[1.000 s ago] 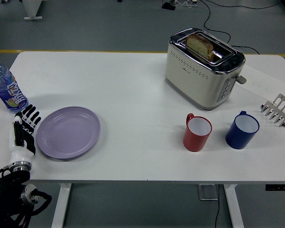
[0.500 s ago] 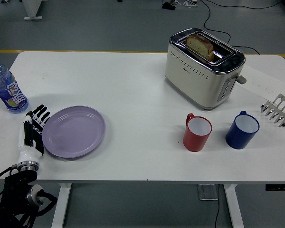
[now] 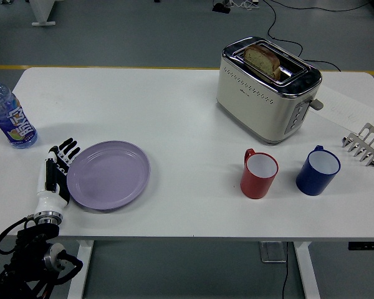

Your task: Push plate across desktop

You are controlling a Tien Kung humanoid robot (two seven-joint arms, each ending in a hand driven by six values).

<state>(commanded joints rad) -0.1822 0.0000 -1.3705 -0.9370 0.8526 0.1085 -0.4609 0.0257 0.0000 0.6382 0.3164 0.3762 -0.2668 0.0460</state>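
A lilac plate (image 3: 109,175) lies flat on the white table (image 3: 174,112), left of the middle and near the front edge. My left hand (image 3: 57,171) stands on its edge at the plate's left rim, fingers open and apart, touching the rim. It holds nothing. My right hand is out of view.
A water bottle (image 3: 7,115) stands at the far left. A red mug (image 3: 259,174) and a blue mug (image 3: 318,170) stand right of the plate. A toaster with bread (image 3: 268,86) is behind them. A metal rack (image 3: 365,144) and a paper (image 3: 346,107) lie at the right edge.
My left hand has moved right along the table and the plate has slid right with it, by roughly a third of its width.
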